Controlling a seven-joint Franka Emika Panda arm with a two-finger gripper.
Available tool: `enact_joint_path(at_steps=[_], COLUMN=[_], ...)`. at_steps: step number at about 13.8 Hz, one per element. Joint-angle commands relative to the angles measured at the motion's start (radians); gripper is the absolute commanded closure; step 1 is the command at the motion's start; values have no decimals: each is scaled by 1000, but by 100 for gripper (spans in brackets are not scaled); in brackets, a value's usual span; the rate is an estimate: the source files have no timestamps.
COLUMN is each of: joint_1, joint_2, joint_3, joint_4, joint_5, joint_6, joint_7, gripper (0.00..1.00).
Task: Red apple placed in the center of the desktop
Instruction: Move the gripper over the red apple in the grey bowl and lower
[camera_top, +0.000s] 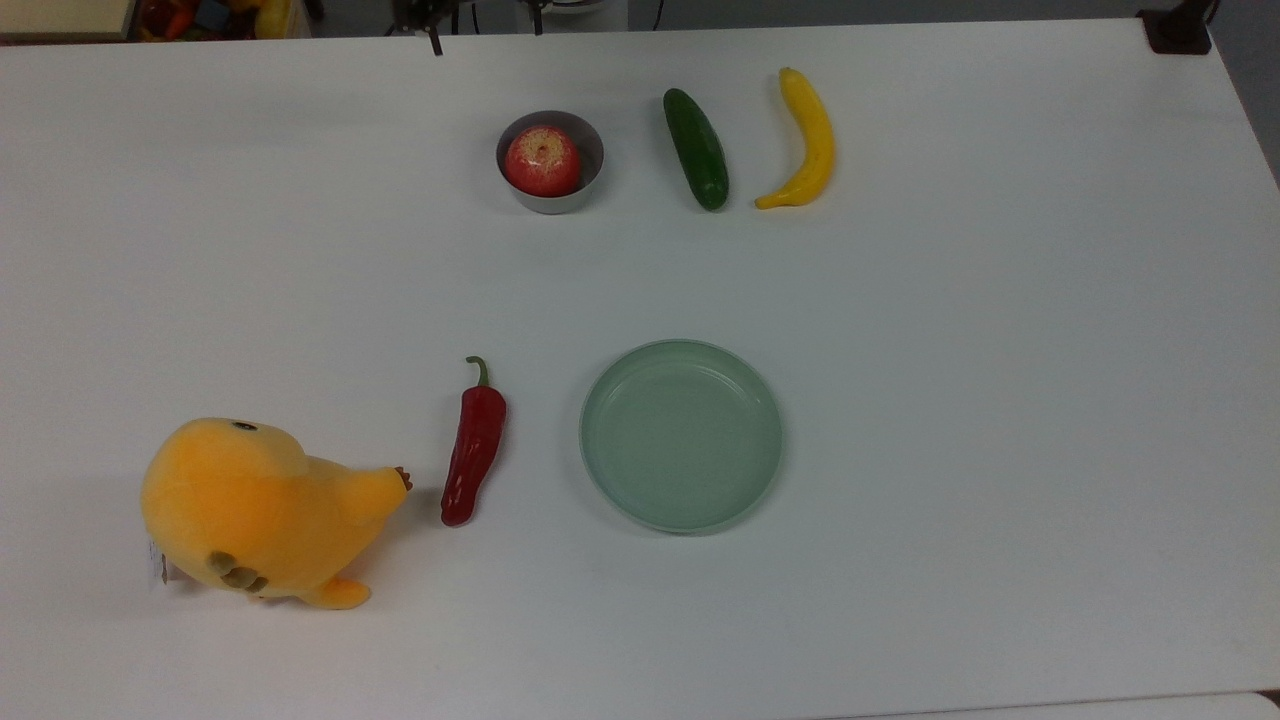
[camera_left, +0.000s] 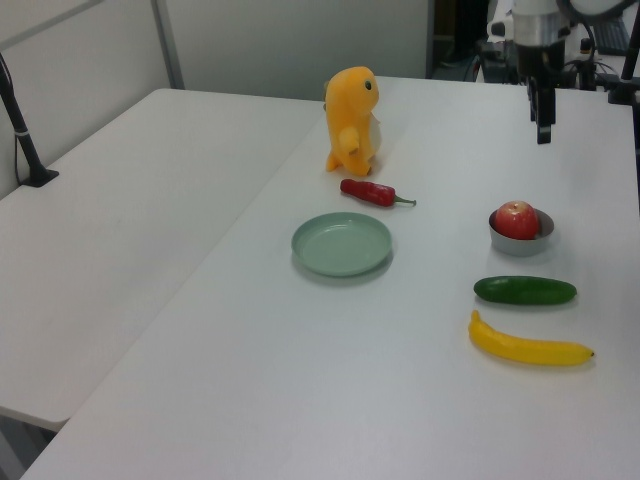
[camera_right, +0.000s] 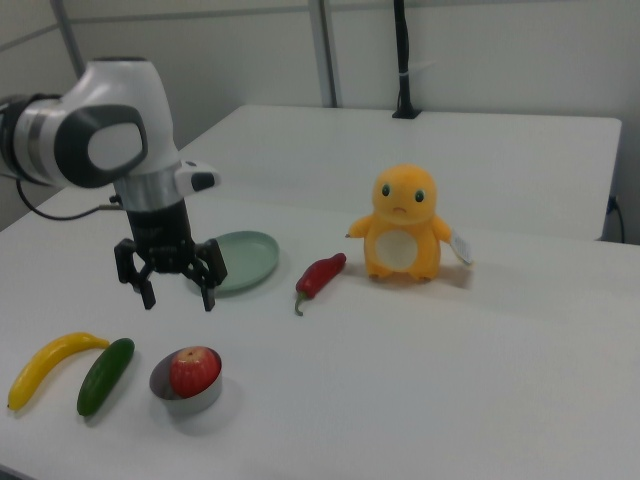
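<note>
The red apple (camera_top: 542, 160) sits stem up in a small grey metal bowl (camera_top: 592, 150) near the far edge of the white desktop (camera_top: 1000, 350) in the top view. In the right view the apple (camera_right: 194, 370) lies below and in front of my gripper (camera_right: 178, 297). The gripper hangs in the air, open, with nothing between its fingers. In the left view the gripper (camera_left: 543, 128) points down, well above the apple (camera_left: 517, 218) and a little farther back.
In the top view a green cucumber (camera_top: 696, 148) and a yellow banana (camera_top: 805, 140) lie right of the bowl. A pale green plate (camera_top: 586, 435), a red chili pepper (camera_top: 474, 443) and an orange plush toy (camera_top: 250, 510) stand nearer the front.
</note>
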Motion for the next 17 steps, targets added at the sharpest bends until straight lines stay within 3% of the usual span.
enact_joint_path(at_steps=[1,6,11,17], joint_1=[-7,-5,24,26], joint_2=[-33,-16,53,111], joint_3=[10,18,38,63], joint_4=[-149,-232,-242,-240], joint_5=[-6,-5,-3,-3], joint_6=[147,287,376,428], joint_7=[-66,-42,72,106], gripper=[0,0,0,0])
